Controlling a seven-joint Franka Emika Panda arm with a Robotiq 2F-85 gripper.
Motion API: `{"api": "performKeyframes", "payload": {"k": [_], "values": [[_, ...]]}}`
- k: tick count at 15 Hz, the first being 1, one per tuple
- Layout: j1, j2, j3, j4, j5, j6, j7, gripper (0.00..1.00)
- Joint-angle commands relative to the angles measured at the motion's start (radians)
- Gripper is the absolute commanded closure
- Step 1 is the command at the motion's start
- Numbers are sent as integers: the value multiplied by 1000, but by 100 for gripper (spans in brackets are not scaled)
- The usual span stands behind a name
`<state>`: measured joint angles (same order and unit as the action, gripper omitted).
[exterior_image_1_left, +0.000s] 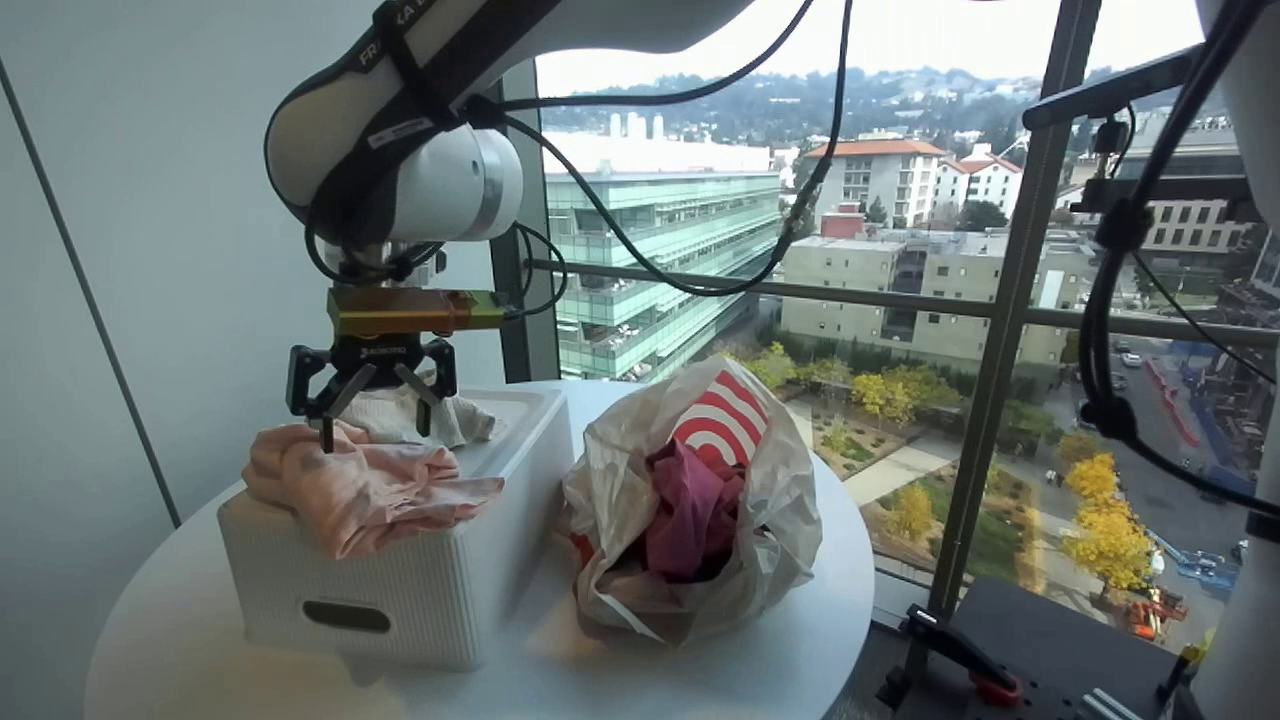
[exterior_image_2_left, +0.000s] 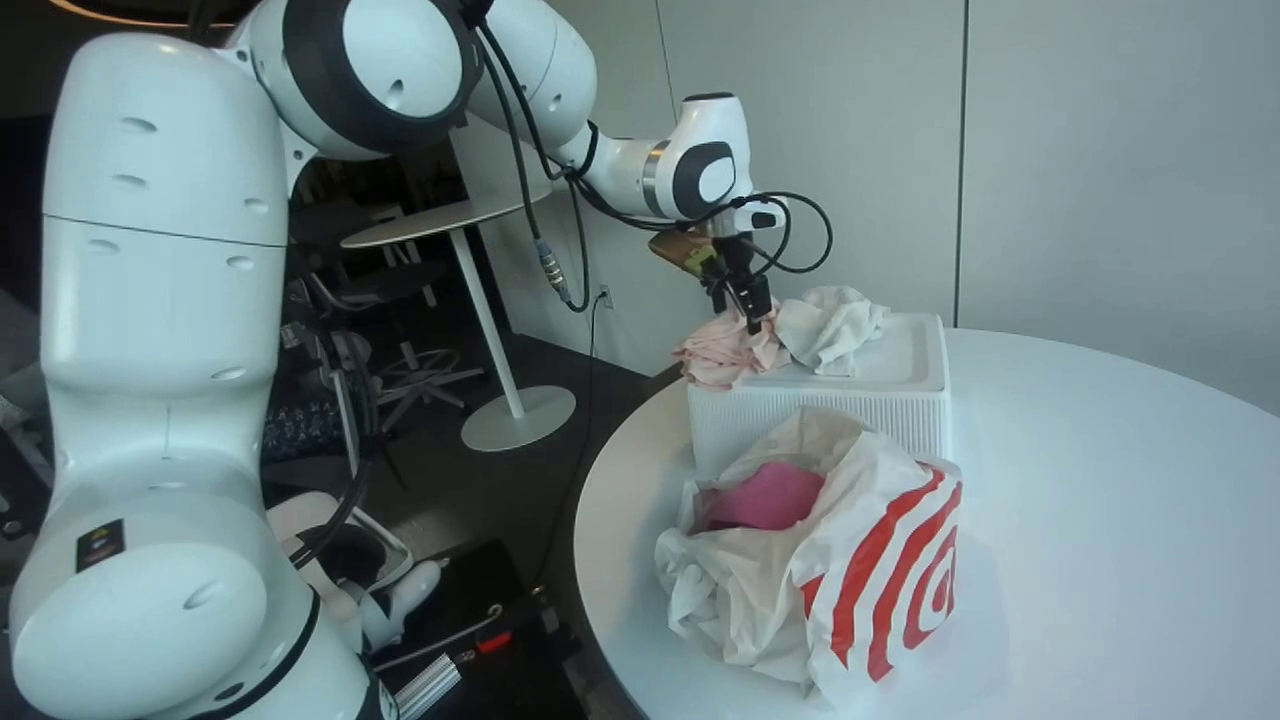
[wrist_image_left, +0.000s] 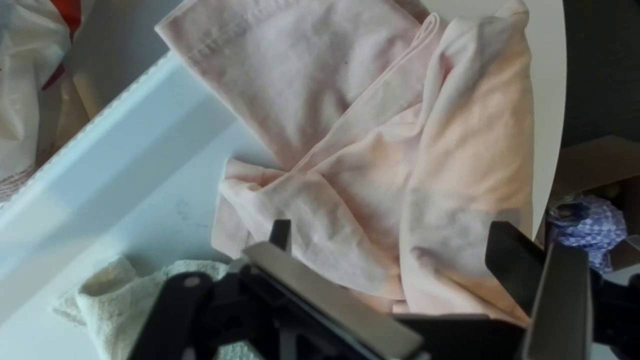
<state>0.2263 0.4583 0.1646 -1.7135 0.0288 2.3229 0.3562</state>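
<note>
Gripper (exterior_image_1_left: 376, 428), one, fingers (wrist_image_left: 515, 265) spread wide, with nothing you can see pinched between them. Pink cloth (exterior_image_1_left: 370, 490), one, crumpled, lies directly beneath the fingers; in the wrist view you see it span the gap and run on toward the upper edge. Whether a tip touches it, you cannot tell. Long axis: none clear, the heap being loose and folded. White cloth (exterior_image_2_left: 830, 325), one, rumpled, just beside the pink. Box (exterior_image_1_left: 420, 590), white, ribbed, handle slot (exterior_image_1_left: 346, 616) in one end; both cloths rest on its top, and the pink droops over the edge above that slot. Plastic bag (exterior_image_2_left: 900, 570), white with red markings, close along the box's long side, magenta cloth (exterior_image_1_left: 690, 510) showing in its mouth. Round table (exterior_image_2_left: 1100, 520), white, under box and bag. Around your station: pale wall panels (exterior_image_2_left: 1110, 200), a dark-framed window (exterior_image_1_left: 988, 400) giving on buildings (exterior_image_1_left: 840, 265), and a second table (exterior_image_2_left: 430, 228).
</note>
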Motion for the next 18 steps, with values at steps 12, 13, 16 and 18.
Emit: {"api": "performKeyframes", "payload": {"k": [12, 13, 16, 18], "values": [[67, 234, -38, 334, -28, -203, -95, 42], [66, 235, -39, 341, -25, -205, -93, 50], [57, 237, -33, 362, -4, -217, -92, 73], [45, 233, -25, 367, 18, -222, -97, 86]]}}
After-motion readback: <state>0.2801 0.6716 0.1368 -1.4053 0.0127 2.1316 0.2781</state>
